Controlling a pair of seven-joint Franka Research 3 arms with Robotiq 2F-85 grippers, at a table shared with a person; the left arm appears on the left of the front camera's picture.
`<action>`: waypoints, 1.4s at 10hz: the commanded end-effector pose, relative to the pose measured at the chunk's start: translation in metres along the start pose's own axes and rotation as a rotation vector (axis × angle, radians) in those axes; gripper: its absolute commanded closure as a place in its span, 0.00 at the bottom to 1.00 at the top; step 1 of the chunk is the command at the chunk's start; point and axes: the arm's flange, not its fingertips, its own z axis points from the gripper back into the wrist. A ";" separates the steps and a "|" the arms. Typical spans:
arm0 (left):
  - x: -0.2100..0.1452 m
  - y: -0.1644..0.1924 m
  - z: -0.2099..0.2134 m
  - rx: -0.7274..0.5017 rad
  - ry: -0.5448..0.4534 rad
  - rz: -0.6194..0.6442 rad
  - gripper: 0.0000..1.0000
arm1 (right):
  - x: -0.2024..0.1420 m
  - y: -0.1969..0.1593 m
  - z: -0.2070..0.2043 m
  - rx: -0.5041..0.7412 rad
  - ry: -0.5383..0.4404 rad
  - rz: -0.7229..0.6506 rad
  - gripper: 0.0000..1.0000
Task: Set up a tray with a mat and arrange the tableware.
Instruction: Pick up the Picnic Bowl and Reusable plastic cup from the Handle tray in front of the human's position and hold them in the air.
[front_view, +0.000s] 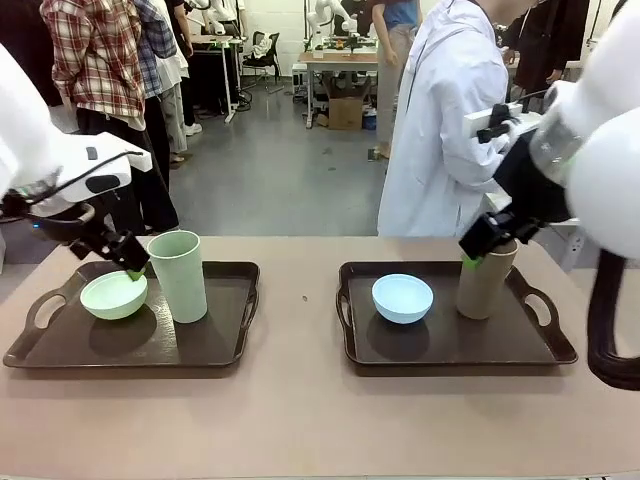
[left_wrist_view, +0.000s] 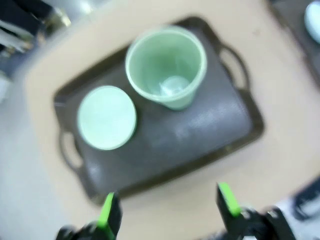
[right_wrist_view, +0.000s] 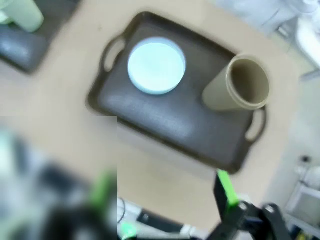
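Two dark trays lie side by side, each lined with a dark textured mat (left_wrist_view: 200, 125). On the left tray (front_view: 60, 350) stand a pale green bowl (front_view: 113, 295) and a tall pale green cup (front_view: 178, 275). The right tray (front_view: 545, 345) holds a light blue bowl (front_view: 402, 298) and a brown cup (front_view: 486, 285). My left gripper (front_view: 133, 268) hangs open, raised over the left tray (left_wrist_view: 240, 135), its green pads (left_wrist_view: 107, 215) wide apart with nothing between them. My right gripper (front_view: 470, 255) is open too, high above the right tray (right_wrist_view: 165, 130), bowl (right_wrist_view: 156, 66) and cup (right_wrist_view: 240, 86).
A person in a white coat (front_view: 445, 130) stands at the far side of the beige table (front_view: 300, 420). Bare tabletop runs between the trays and along the near edge. Other people and tables stand farther back.
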 end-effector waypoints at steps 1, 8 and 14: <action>-0.078 -0.002 0.003 -0.066 0.026 0.071 0.00 | -0.126 -0.001 -0.061 0.097 0.066 -0.057 0.00; -0.010 0.030 0.013 -0.424 0.133 0.105 0.00 | -0.007 -0.059 -0.008 0.457 0.177 -0.197 0.00; -0.061 0.144 -0.030 -1.164 -0.084 0.352 0.00 | -0.099 -0.228 -0.039 0.966 -0.027 -0.572 0.00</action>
